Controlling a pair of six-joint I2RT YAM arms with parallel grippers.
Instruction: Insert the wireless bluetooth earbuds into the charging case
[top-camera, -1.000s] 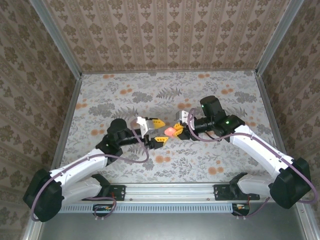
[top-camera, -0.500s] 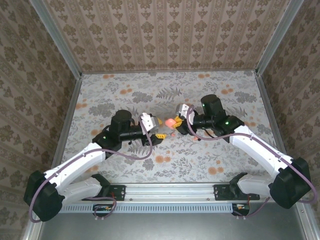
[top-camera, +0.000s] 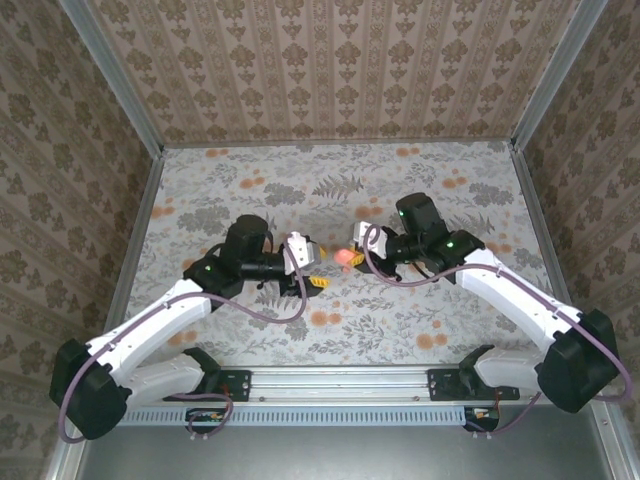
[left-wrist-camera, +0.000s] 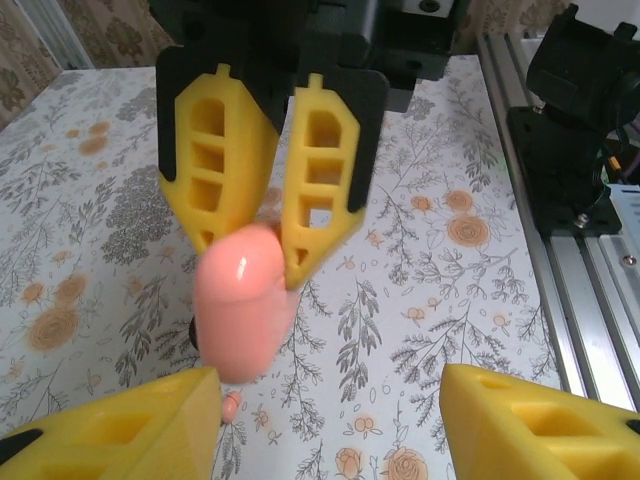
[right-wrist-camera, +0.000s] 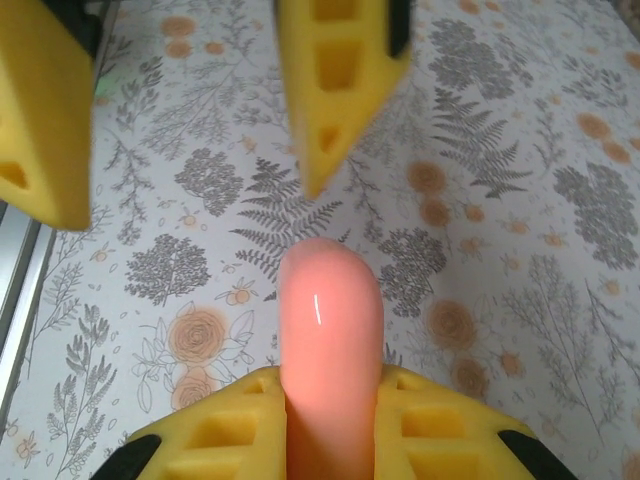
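From above, both arms reach toward the middle of the floral-patterned bench, and their tips face each other. The right tool is clenched on the charging case, which is a small salmon-pink lump held above the bench surface. The left tool sits just beside it on the left. Its yellow fingers are spread apart and hold nothing.

In the left wrist camera, the left tool shows its two yellow fingers at the bottom corners, set wide apart and released. Opposite them the right tool hangs down from the top of the frame. Its two yellow fingers pinch the upper end of the charging case. The case points down and toward the camera, clear of the bench below. It lies nearer the left-hand finger than the right-hand one.

In the right wrist camera, the right tool grips the charging case between its two yellow fingers at the bottom edge. The rounded free end of the case juts out over the bench. Ahead of it the left tool stands open. One finger is at the far left and the other is above the tip of the case, and neither touches the case.
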